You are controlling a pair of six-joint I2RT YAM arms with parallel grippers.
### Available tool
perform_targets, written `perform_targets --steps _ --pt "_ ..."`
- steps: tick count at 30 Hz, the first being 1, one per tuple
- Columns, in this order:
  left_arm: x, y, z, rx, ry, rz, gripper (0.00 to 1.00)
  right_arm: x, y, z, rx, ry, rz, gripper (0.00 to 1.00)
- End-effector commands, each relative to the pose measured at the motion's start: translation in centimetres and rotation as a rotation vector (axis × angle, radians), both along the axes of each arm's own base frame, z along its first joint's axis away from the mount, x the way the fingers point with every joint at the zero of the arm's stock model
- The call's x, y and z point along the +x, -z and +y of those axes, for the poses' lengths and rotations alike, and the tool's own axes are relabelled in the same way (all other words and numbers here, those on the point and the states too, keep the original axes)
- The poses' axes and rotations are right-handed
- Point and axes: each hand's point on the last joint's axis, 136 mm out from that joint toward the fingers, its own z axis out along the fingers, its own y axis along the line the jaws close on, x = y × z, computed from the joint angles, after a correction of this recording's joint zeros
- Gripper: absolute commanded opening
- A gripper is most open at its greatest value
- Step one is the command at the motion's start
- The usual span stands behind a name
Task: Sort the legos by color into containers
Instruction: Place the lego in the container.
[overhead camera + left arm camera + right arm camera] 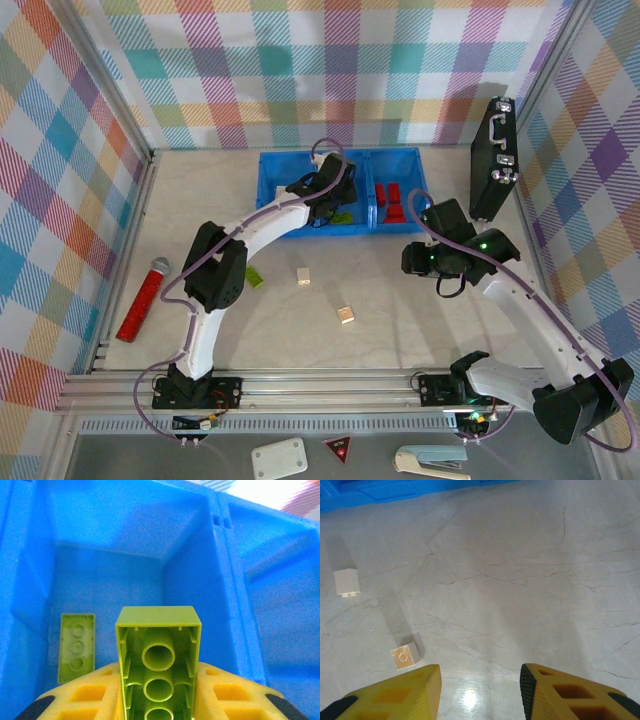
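Lime-green studded plastic brick [159, 652]: hollow underside toward the left wrist lens, clamped in the left end effector [159, 672], which is closed narrow on it. It is held above the middle compartment of the bright blue three-compartment plastic tray [270, 200], at the far side of the pale veined bench [300, 345].

Flat lime-green brick [76, 647]: lying on that compartment's floor, left of the held brick and apart from it.

Red bricks [390, 202]: several, in the tray's right compartment.

Right end effector [480, 675]: jaws moderately wide with nothing between them, hovering over bare bench near the tray's front.

Pale tan cube-like brick [347, 582] and tan single-stud brick [405, 656]: loose on the bench, apart from each other.

Small lime-green brick [255, 277]: on the bench beside the left arm.

Long red stick with grey tip [143, 300]: near the bench's left edge.

Black hard case [493, 160]: upright against the right wall.
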Motion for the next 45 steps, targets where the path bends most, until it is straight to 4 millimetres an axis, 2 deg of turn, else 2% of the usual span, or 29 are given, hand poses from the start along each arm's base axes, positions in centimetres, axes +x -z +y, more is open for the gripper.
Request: perform_targets --steps 1,4,6,13,22,26,31,39,45 --pt "1.4 -0.4 0.0 0.068 -0.041 -0.068 0.32 -0.5 -0.2 -0.7 -0.025 0.003 -0.001 0.47" --pt "2.2 0.8 -0.7 0.093 -0.031 -0.071 0.32 -0.4 -0.2 -0.6 -0.026 -0.002 -0.002 0.47" --pt "2.2 2.3 -0.4 0.138 -0.036 -0.043 0.32 -0.3 -0.1 -0.6 -0.027 -0.002 -0.002 0.47" --pt "3.5 5.1 -1.0 0.175 -0.041 -0.028 0.33 -0.3 0.7 -0.3 -0.021 -0.006 0.019 0.47" --pt "4.0 8.1 -1.4 0.218 -0.033 0.008 0.34 -0.1 1.2 0.0 -0.021 -0.014 0.033 0.48" --pt "3.8 8.8 -1.1 0.229 -0.044 0.024 0.34 0.0 1.3 0.2 -0.022 -0.02 0.039 0.47" --pt "3.6 8.5 -1.2 0.23 -0.032 0.026 0.39 0.1 1.2 0.2 -0.024 -0.022 0.039 0.47" --pt "3.1 5.8 -0.8 0.218 -0.022 -0.002 0.44 0.5 0.8 0.4 -0.011 -0.019 0.023 0.47" --pt "2.3 3.5 -0.7 0.201 0.007 -0.009 0.44 0.7 0.5 0.5 -0.007 -0.017 0.015 0.48"
